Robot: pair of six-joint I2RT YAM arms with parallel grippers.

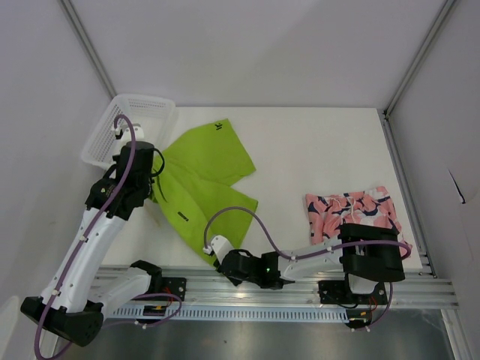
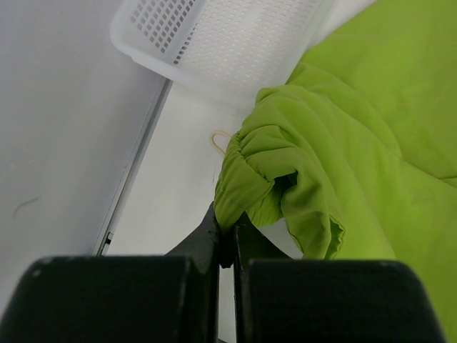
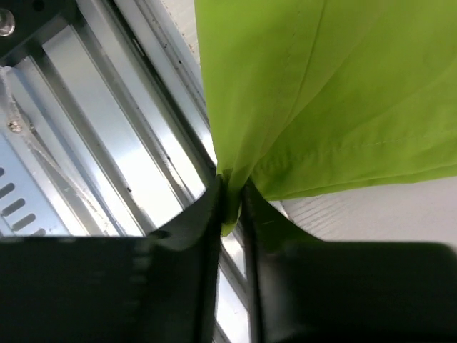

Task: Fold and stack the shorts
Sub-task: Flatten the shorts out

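Shorts (image 1: 202, 172) in lime spread diagonally, waistband leftward, left pincer (image 2: 228, 239) pinching waistband, right pincer (image 3: 232, 207) pinching hem

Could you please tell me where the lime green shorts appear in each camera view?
Top external: lime green shorts spread left of centre, between basket and rail.
Left wrist: right half; waistband pinched in the left gripper.
Right wrist: upper right; hem pinched in the right gripper.
Shared landmarks: basket in top and left wrist; rail in top and right wrist.
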